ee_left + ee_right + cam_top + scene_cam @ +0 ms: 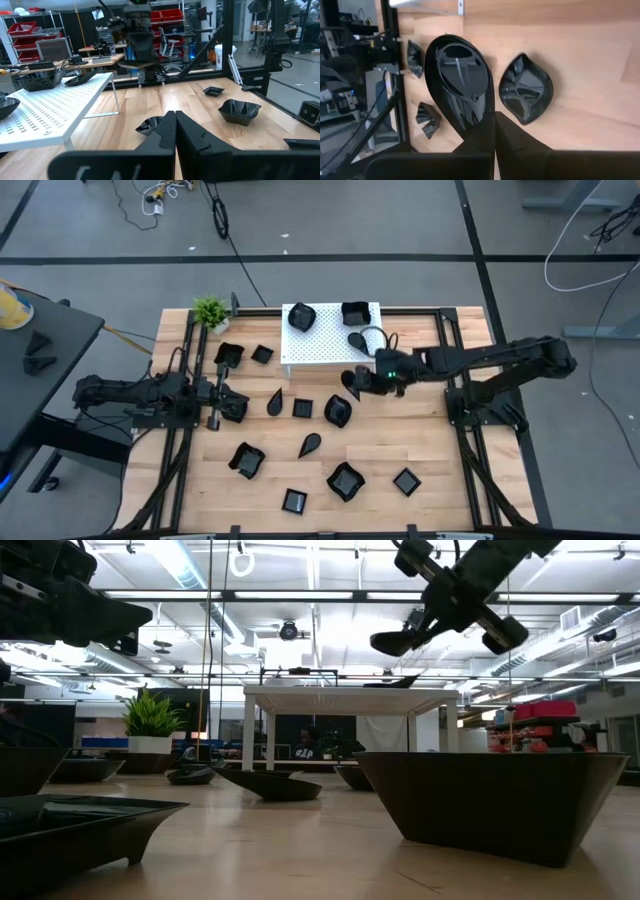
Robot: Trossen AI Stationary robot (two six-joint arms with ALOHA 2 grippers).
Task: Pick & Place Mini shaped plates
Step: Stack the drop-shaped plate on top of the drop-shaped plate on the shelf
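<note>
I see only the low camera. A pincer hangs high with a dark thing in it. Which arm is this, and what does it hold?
Observer: It is the right pincer, shut on a teardrop plate.
Operator: Over which place of the table is it?
Observer: From above, it is just in front of the white stand, toward the stand's right side.
Operator: Is something already on the stand?
Observer: Yes, three plates lie on top of it. The left pincer is shut and empty, raised at the table's left side.
</note>
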